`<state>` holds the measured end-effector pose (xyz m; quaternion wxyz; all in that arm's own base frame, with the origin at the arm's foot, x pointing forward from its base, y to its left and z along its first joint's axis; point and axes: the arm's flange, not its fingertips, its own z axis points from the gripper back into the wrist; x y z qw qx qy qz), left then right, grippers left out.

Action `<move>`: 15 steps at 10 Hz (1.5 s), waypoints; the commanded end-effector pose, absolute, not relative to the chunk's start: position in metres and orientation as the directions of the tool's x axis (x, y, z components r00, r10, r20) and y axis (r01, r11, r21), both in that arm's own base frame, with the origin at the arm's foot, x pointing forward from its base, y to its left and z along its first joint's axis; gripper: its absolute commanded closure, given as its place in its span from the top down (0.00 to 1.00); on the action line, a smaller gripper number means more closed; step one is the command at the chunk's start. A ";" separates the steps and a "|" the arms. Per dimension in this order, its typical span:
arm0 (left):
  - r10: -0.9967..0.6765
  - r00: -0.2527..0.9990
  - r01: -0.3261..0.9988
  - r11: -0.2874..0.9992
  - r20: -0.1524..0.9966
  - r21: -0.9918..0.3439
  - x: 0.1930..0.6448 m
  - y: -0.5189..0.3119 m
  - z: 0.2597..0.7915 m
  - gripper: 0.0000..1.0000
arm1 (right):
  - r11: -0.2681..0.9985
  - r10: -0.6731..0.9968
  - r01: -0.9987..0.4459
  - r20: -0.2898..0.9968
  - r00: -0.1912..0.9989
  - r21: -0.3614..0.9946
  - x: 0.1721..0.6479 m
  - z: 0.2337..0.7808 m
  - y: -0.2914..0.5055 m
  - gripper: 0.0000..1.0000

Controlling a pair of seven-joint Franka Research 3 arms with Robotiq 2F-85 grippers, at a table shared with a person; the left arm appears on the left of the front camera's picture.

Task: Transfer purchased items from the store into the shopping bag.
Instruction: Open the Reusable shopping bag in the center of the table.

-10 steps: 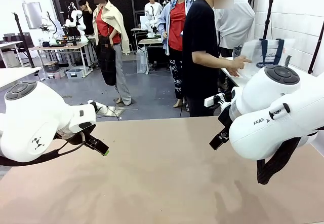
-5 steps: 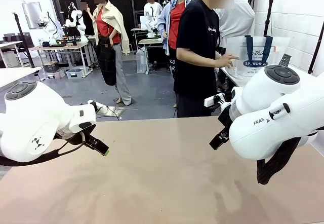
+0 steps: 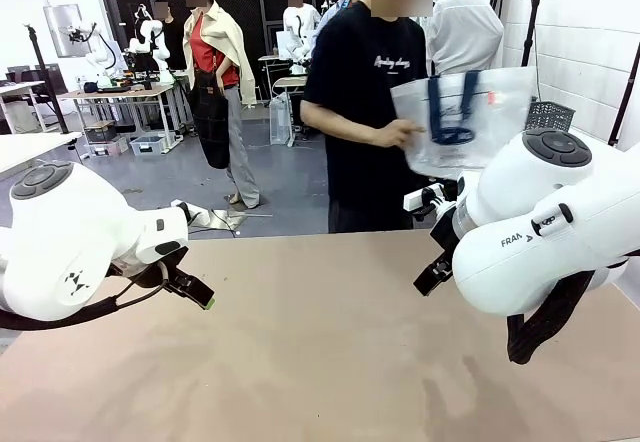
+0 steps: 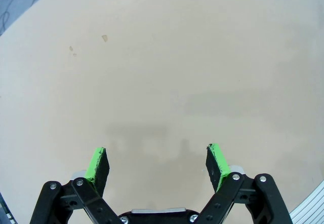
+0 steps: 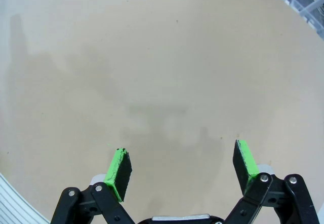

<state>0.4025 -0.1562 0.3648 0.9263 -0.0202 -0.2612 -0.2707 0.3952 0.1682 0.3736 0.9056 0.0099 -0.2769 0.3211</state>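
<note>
The shopping bag (image 3: 468, 134) hangs in a person's (image 3: 362, 112) grip beyond the surface's (image 3: 320, 362) far edge. It looks light, limp and slick, so it is probably best taken by the navy strap handles (image 3: 447, 112). The left hand (image 4: 157, 153) and right hand (image 5: 181, 153) hover above the surface, both spread wide and empty.

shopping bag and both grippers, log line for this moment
shopping bag: held up by person's hand, beyond the table | left gripper: open, empty, above table | right gripper: open, empty, above table

The shopping bag (image 3: 500, 122) is translucent whitish (navy handles), the table (image 3: 320, 362) plain tan.
</note>
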 end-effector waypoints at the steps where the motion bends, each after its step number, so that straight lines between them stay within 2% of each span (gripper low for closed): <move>1: -0.513 0.697 0.529 0.840 0.500 0.125 0.401 -0.159 0.370 1.00 | 0.794 0.576 -0.587 0.508 0.640 -0.160 0.395 0.374 0.168 1.00; 15: -0.513 0.697 0.529 0.840 0.500 0.125 0.401 -0.159 0.370 1.00 | 0.794 0.576 -0.587 0.508 0.640 -0.160 0.395 0.374 0.168 1.00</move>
